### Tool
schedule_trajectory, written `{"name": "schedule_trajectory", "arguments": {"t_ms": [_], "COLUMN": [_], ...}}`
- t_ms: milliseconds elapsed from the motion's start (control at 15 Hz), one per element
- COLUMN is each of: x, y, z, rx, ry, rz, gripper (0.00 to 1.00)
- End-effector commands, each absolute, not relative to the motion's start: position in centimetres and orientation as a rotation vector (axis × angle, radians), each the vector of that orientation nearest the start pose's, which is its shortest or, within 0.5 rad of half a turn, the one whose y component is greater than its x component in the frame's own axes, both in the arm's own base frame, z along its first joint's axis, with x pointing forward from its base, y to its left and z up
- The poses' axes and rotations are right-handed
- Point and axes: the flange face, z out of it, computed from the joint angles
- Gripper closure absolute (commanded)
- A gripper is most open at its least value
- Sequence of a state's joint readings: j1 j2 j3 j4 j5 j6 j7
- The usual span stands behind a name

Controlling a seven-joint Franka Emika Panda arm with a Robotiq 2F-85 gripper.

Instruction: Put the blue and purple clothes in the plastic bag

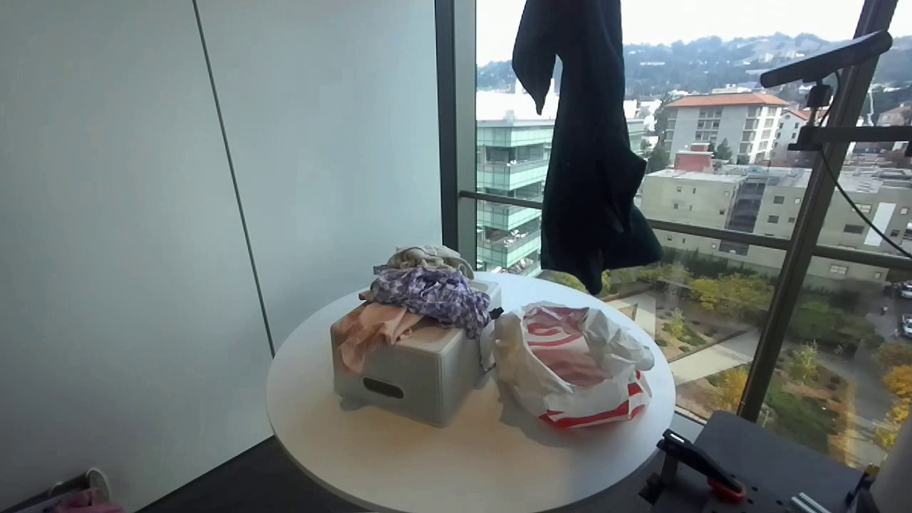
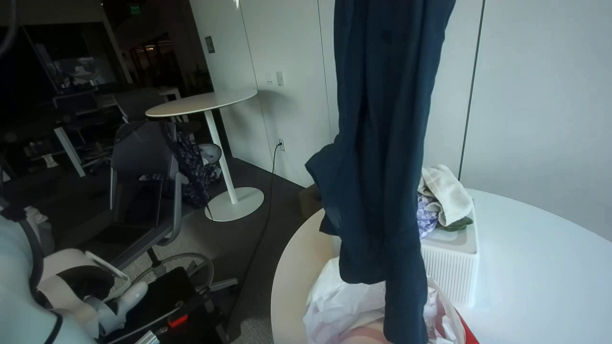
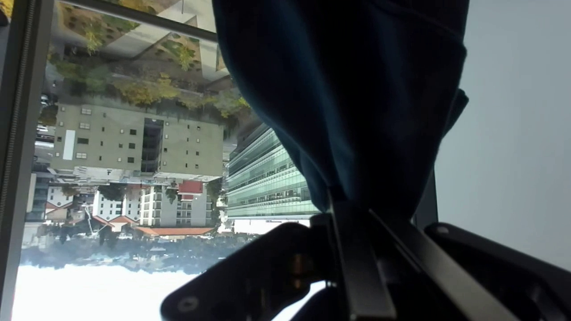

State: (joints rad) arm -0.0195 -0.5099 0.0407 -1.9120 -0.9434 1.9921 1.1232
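- Note gripper (image 3: 352, 207) clamped on a bunched end of the navy garment (image 3: 348, 98); in the wrist view, see fingers (image 3: 363, 276) nearly together, with cloth pinched between the tips.
- In both exterior views, see the navy garment hanging long and loose from above the frame; near black against the window (image 1: 712, 192) in an exterior view.
- Find its lower end above the plastic bag (image 1: 591, 399) in an exterior view, with a narrow gap showing between. In an exterior view, find the same cloth crossing in front of the bag's rim (image 2: 330, 291).
- Read the bag as upright on the round white table (image 1: 427, 456), white with red printing, wide at the mouth; locate it just beside the grey-white box (image 1: 420, 377). Cannot tell if touching.
- Find the lavender garment (image 1: 427, 296) crumpled on top of the box, with a loose end at the edge nearest the bag.
- Against the lavender, see pale pink cloth (image 1: 377, 331) draped over the box's front edge and cream cloth (image 1: 431, 258) heaped behind.
- Farther out, note a chair (image 2: 143, 157) and a high round table (image 2: 201, 102), well apart from the bag; note robot arm (image 2: 19, 272) at the frame edge.
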Motion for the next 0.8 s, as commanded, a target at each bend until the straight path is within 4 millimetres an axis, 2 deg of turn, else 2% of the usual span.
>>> {"name": "schedule_trajectory", "arguments": {"t_ms": [0,133,400,600,733], "x": [39.9,40.1,40.0,38.8,37.5], "y": [-4.4,-4.3,-4.7,-6.1,-7.2], "z": [72.7,68.5,62.0,58.9,57.8], "rx": [2.087,2.132,2.191,2.187,2.175], "ry": [-1.092,-1.085,-1.091,-1.118,-1.143], "rz": [1.211,1.148,1.04,0.957,0.917], "gripper": [0.95,0.95,0.95,0.95,0.95]}}
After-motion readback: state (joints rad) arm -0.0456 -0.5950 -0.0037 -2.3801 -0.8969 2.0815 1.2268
